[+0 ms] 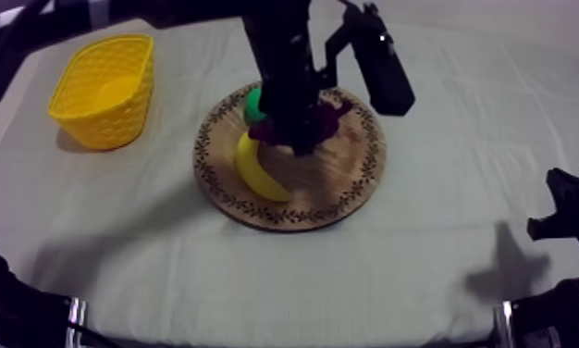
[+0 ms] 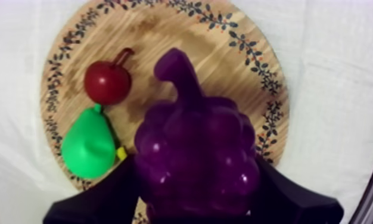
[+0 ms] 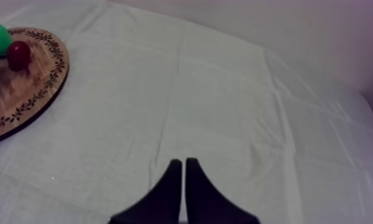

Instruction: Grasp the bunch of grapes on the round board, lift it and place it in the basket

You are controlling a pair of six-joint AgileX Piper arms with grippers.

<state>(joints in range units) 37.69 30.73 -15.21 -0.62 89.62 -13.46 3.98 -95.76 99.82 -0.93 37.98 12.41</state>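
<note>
while our left arm [image 1: 279,55] reaches in over the board [image 1: 339,171], our left gripper [image 2: 196,179] is clamped on the grapes [image 2: 192,137], with a black finger [image 2: 105,199] pressed to each side of the bunch and the stem pointing away from the wrist. we see the grapes above the middle of the board, and they hang well clear of the wood. beside them on the board lie the small red fruit [image 2: 107,82] and, close to it, the green pear [image 2: 89,146], which sits near the patterned rim. from above, the banana [image 1: 256,168] lies on the board on the side nearer the basket [image 1: 117,120], with its upper end close under the gripper. the basket stands on the cloth [image 1: 441,268] at our left, well apart from the board, and we see nothing in it. our right gripper [image 3: 183,170] hangs over bare cloth at our right, well away from the board, its two fingers closed together into a narrow wedge with nothing between them.
</note>
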